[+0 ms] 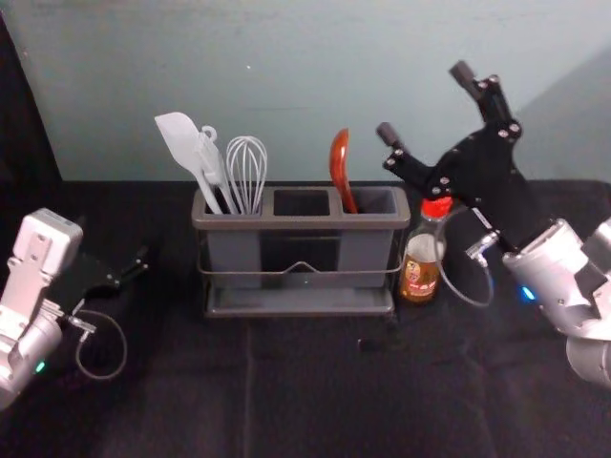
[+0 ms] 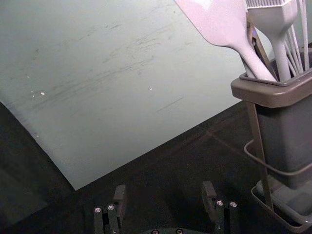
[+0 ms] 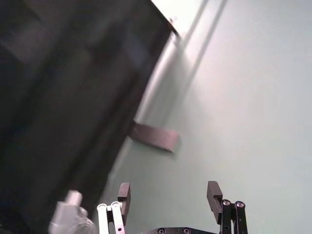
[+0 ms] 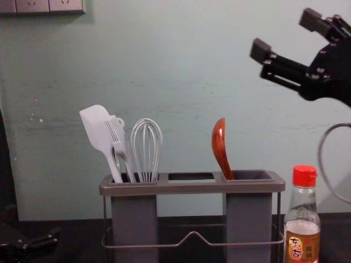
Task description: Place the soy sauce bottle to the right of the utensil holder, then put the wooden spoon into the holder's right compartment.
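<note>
Chest view: right gripper (image 4: 287, 34) above bottle (image 4: 302, 222)

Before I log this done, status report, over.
Right gripper high, left gripper low, both jaws open. Spoon in right compartment, bottle right of holder. No obstruction seen.

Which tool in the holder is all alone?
The reddish wooden spoon, in the right compartment; the pale whisk, spatula and brush share the left one.

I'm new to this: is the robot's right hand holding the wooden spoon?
No, the right gripper is open and empty; the wooden spoon leans in the right compartment of the holder.
</note>
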{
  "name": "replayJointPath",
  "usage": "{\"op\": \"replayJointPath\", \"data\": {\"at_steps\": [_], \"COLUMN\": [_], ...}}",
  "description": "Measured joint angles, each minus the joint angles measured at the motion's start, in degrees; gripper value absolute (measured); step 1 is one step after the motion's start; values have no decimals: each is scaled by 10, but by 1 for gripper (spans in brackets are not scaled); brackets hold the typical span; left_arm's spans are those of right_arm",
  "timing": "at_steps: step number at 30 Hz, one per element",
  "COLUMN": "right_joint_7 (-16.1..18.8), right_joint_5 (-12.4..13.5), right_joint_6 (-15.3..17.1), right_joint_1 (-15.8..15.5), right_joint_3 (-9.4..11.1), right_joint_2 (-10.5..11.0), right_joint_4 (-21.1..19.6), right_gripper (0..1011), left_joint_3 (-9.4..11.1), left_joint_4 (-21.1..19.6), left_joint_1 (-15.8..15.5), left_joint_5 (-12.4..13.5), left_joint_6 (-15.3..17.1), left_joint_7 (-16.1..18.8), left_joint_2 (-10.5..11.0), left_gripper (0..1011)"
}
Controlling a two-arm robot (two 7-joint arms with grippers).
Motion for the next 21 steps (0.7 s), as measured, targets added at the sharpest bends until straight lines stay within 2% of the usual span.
{"op": "replayJointPath", "data": {"at_steps": [1,2,4,6,11,14,21], "right_joint_7": [-20,-31,-58,-75,-107,-120,-124], "right_joint_5": [-19,-27,-40,-44,-41,-27,-24], "right_joint_6": [23,37,69,85,121,154,170], "right_joint_1": [-9,-14,-26,-31,-43,-50,-55], "right_joint_3": [8,13,28,37,63,84,102], "right_joint_2": [0,0,0,-1,-2,2,14], "right_joint_4": [-17,-25,-44,-53,-65,-63,-33], "right_gripper": [1002,1002,1002,1002,1002,1002,1002], "left_joint_3": [0,0,0,0,0,0,0], "left_joint_4": [0,0,0,0,0,0,0], "left_joint_1": [0,0,0,0,0,0,0], "left_joint_5": [0,0,0,0,0,0,0], "left_joint_6": [0,0,0,0,0,0,0], "left_joint_7": [0,0,0,0,0,0,0], "left_joint_2": [0,0,0,0,0,0,0], "left_gripper": [1011,1012,1011,1011,1011,1012,1011]}}
